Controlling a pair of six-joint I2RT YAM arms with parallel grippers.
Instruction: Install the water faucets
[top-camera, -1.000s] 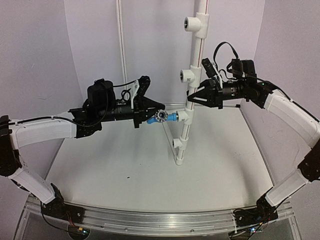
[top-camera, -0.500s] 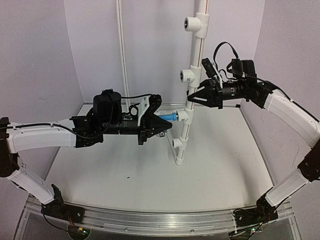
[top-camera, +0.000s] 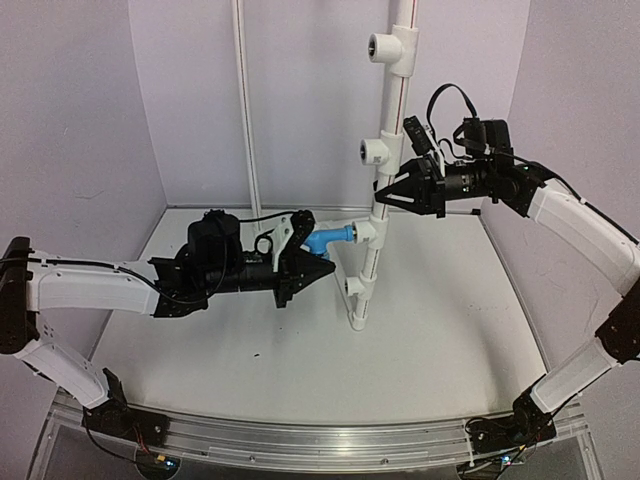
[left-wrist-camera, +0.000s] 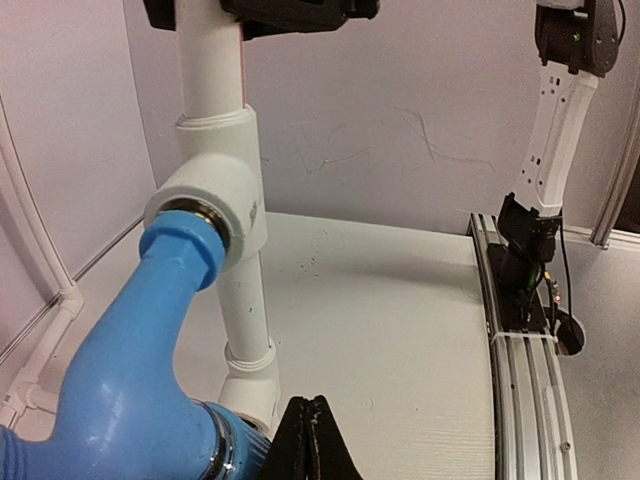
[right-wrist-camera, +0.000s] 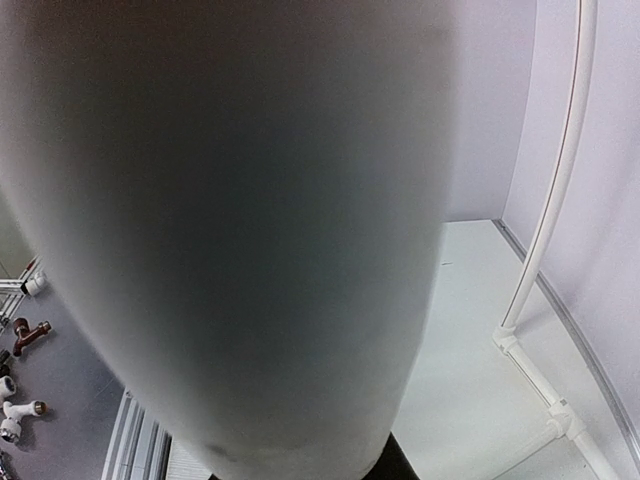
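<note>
The bright-blue water faucet (top-camera: 323, 239) sits with its silvery threaded end in a tee fitting (top-camera: 362, 232) on the upright white pipe (top-camera: 388, 110). In the left wrist view the faucet (left-wrist-camera: 120, 380) fills the lower left, joined to the fitting (left-wrist-camera: 210, 215). My left gripper (top-camera: 322, 268) is shut and empty, just below the faucet and next to its chrome ring; its tips (left-wrist-camera: 311, 435) are pressed together. My right gripper (top-camera: 381, 192) is shut on the white pipe higher up. That pipe (right-wrist-camera: 230, 230) blocks over half of the right wrist view.
Other open tee fittings sit on the pipe at the top (top-camera: 385, 45), middle (top-camera: 371, 151) and bottom (top-camera: 352, 287). A thin white conduit (top-camera: 245, 100) runs up the back wall. Spare fittings (right-wrist-camera: 15, 400) lie off the table. A metal rail (top-camera: 320, 440) lines the near edge.
My left arm has dropped and swung under the faucet. The faucet has turned in its fitting, so its round knob no longer faces the top camera. The right arm has not moved.
</note>
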